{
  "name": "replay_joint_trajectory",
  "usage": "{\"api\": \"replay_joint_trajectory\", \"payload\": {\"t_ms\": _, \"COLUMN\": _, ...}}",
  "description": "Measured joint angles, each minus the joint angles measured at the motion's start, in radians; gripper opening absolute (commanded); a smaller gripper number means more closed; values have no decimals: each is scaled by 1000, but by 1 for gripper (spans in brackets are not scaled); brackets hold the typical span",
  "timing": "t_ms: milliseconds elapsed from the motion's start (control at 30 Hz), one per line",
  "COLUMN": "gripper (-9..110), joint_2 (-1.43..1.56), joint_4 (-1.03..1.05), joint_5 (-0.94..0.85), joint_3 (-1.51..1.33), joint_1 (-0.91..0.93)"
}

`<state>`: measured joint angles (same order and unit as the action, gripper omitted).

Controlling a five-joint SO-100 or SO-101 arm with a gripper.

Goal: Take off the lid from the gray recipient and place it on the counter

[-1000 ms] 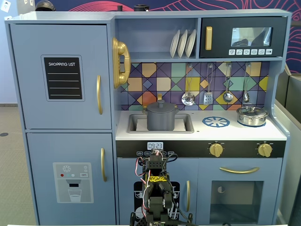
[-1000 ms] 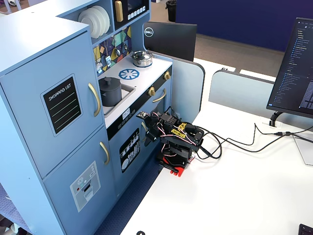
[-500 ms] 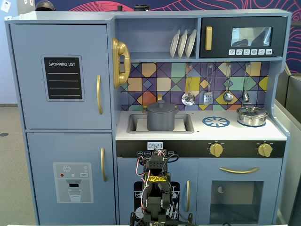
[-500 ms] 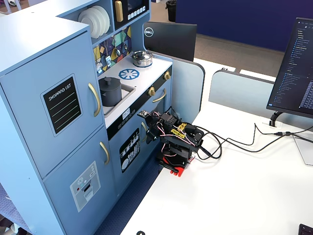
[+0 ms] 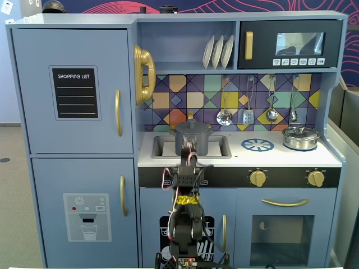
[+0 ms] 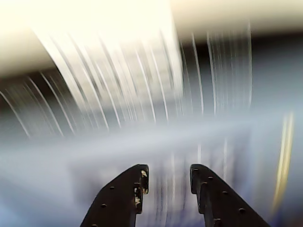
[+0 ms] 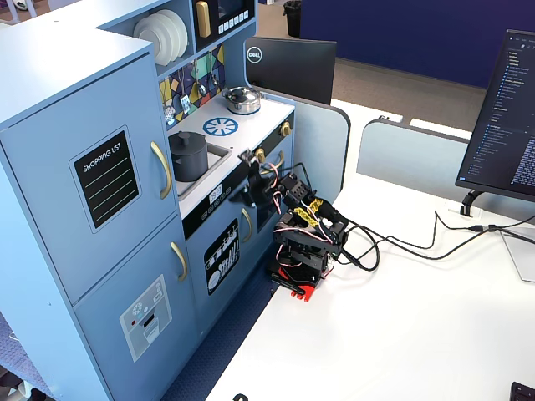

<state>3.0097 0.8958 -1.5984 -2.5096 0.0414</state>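
Observation:
The gray recipient [image 5: 193, 141] stands in the sink cut-out of the white counter [image 5: 280, 158]. The lid [image 5: 192, 124] with its small knob sits on top of it. Both also show in the other fixed view: the recipient [image 7: 189, 160], the lid [image 7: 185, 137] and the counter [image 7: 255, 113]. My gripper [image 5: 188, 151] is raised in front of the counter's front edge, just short of the recipient [image 7: 249, 159]. In the wrist view my gripper [image 6: 168, 172] is open with nothing between the jaws. The rest of that view is smeared by motion blur.
A shiny silver pot with its lid [image 5: 300, 138] stands at the counter's right end, beside the blue burner print [image 5: 257, 145]. Utensils [image 5: 248, 115] hang on the back wall. Gold knobs [image 5: 257, 178] line the front panel. The arm's base [image 7: 299, 263] stands on the white desk with cables [image 7: 401, 246].

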Motion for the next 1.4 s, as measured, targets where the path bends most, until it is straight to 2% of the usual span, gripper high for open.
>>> {"api": "replay_joint_trajectory", "payload": {"t_ms": 167, "gripper": 1, "joint_2": -143, "joint_4": -239, "joint_5": -46, "joint_3": 173, "joint_1": -2}}
{"api": "replay_joint_trajectory", "payload": {"t_ms": 433, "gripper": 19, "joint_2": -354, "joint_4": -554, "joint_5": -38, "joint_3": 287, "joint_1": -2}}
{"api": "replay_joint_trajectory", "payload": {"t_ms": 600, "gripper": 21, "joint_2": -459, "joint_4": -672, "joint_5": -23, "joint_3": 330, "joint_1": 11}}
{"api": "replay_joint_trajectory", "payload": {"t_ms": 1400, "gripper": 17, "joint_2": -808, "joint_4": -796, "joint_5": 3, "joint_3": 506, "joint_1": 28}}
